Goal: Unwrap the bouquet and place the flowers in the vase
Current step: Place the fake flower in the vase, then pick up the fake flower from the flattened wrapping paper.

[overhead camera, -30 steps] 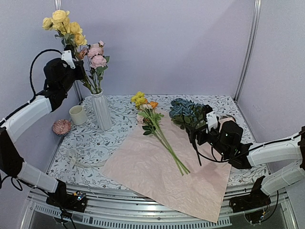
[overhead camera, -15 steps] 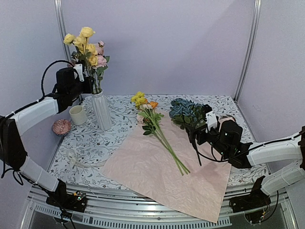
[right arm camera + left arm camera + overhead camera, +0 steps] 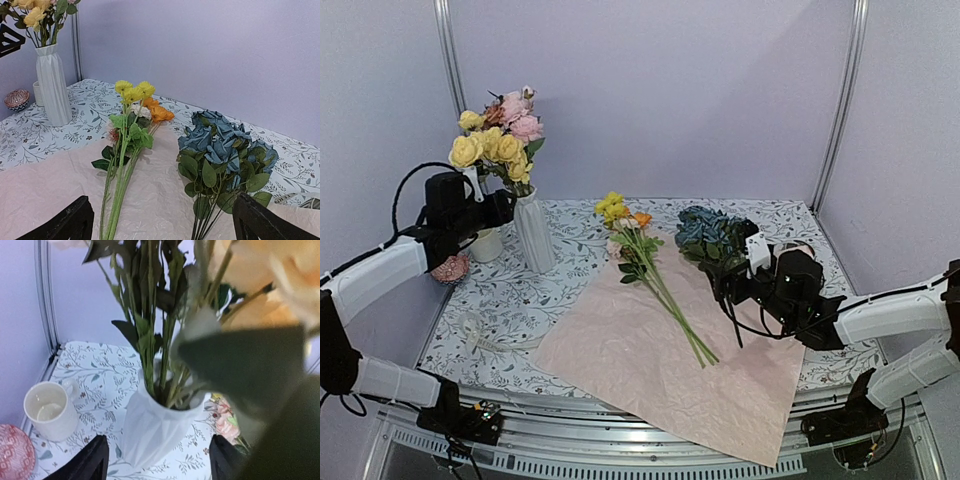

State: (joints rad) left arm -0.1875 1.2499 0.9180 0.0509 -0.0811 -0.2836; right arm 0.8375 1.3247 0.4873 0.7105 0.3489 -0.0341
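Stems of yellow and pink flowers (image 3: 498,140) are now sunk deeper into the vase (image 3: 533,235), at 10 o'clock from the paper (image 3: 650,370). The left gripper (image 3: 159,460) is lowered to the vase's 9 o'clock, its fingers parted and nothing held. The right gripper (image 3: 162,220) is kept wide apart and empty, with the blue bunch (image 3: 222,150) at its 11 o'clock.

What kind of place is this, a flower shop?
Probably not a shop, more like a robot test booth: plain purple walls with metal posts, and a left arm and right arm mounted at the edge of a table with a vase and flowers.
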